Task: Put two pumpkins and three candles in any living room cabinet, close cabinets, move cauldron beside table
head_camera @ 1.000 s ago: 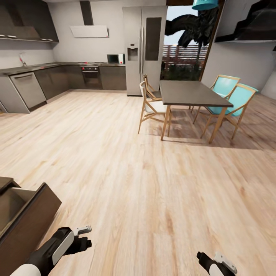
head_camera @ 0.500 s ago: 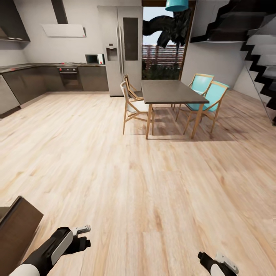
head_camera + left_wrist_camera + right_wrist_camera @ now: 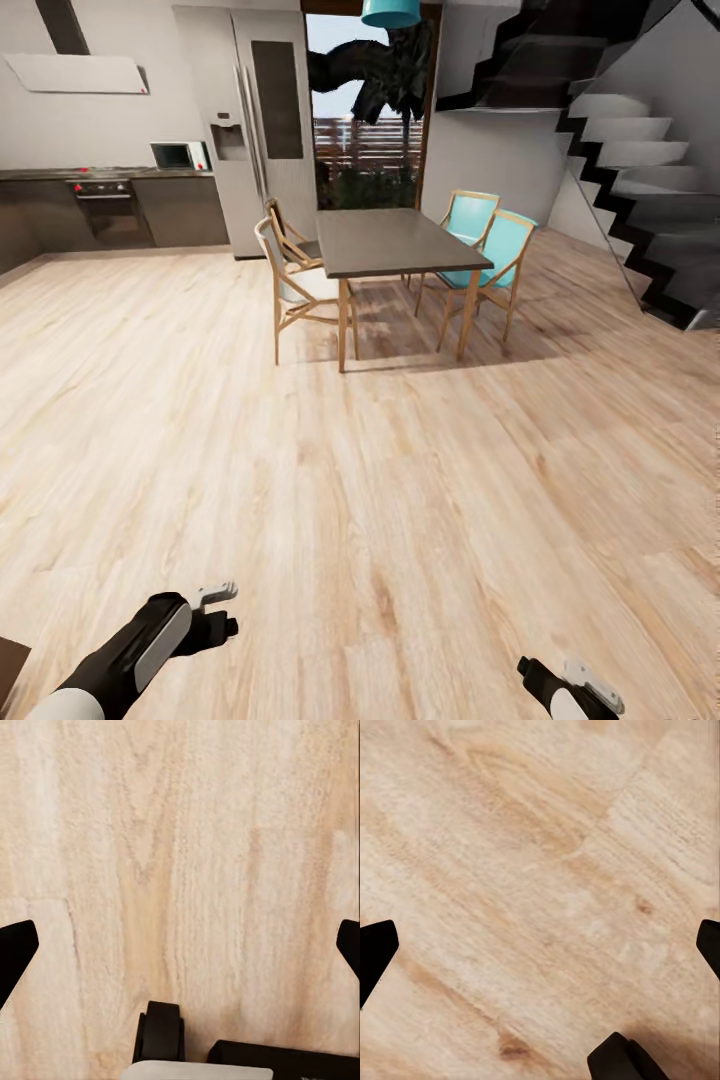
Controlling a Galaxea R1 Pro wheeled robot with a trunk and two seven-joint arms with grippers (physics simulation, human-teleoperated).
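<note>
The whole head view has swung to the right: the dark cabinet with its open drawer has slid away until just a dark sliver shows at the bottom left corner (image 3: pixel 10 665), and a staircase (image 3: pixel 640 200) has come into sight beside the dining table (image 3: pixel 395 240). That reads as the base turning away to fetch something. No pumpkin, candle or cauldron is visible. Both arms hang low over the wooden floor (image 3: pixel 400 500); the left pincer (image 3: pixel 180 945) and right pincer (image 3: pixel 540 945) are spread wide, holding nothing.
</note>
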